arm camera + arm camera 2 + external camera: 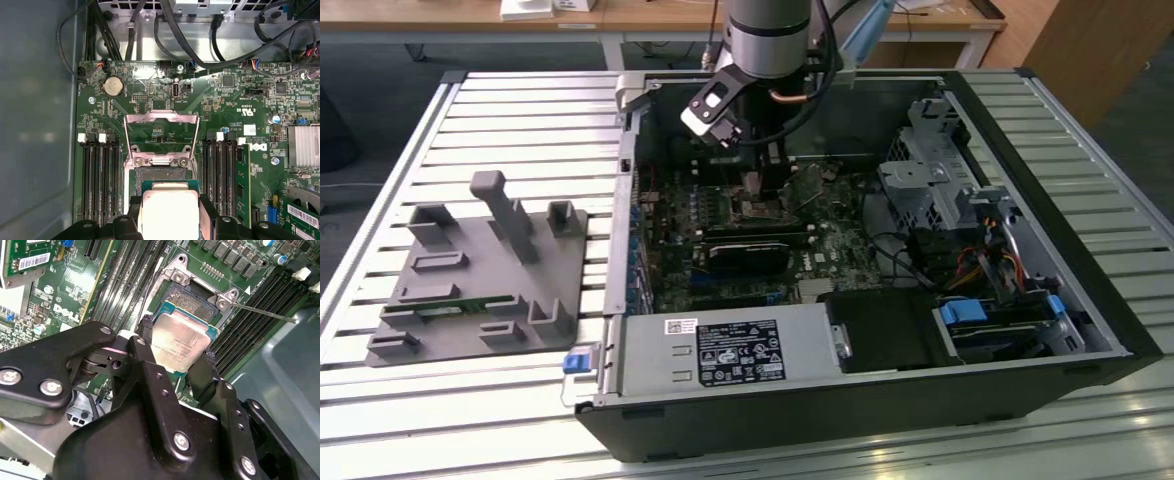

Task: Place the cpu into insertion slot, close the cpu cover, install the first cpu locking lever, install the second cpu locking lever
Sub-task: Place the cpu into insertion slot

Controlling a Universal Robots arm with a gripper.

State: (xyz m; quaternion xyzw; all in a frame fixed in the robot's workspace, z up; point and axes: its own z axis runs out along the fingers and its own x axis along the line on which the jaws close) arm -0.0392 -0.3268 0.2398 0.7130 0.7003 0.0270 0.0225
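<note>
My gripper point(761, 185) reaches down into the open computer case over the motherboard. It is shut on the cpu point(181, 340), a flat square chip with a silvery-beige top, with a black finger point(144, 332) on either side. The cpu point(168, 210) hangs slightly tilted just above the insertion slot point(192, 301) and overlaps its near part; the dark socket point(161, 174) shows beyond the chip. The cpu cover point(160, 118), a thin grey metal frame, stands swung open past the socket. A thin metal locking lever point(265, 313) sticks out beside the socket.
Long black memory slots point(100, 180) flank the socket on both sides. A black card point(747, 250) lies below the socket, the power supply point(720, 350) sits at the case front, and a drive cage with cables point(941, 185) is at the exterior view's right. A grey fixture tray point(467, 270) rests outside.
</note>
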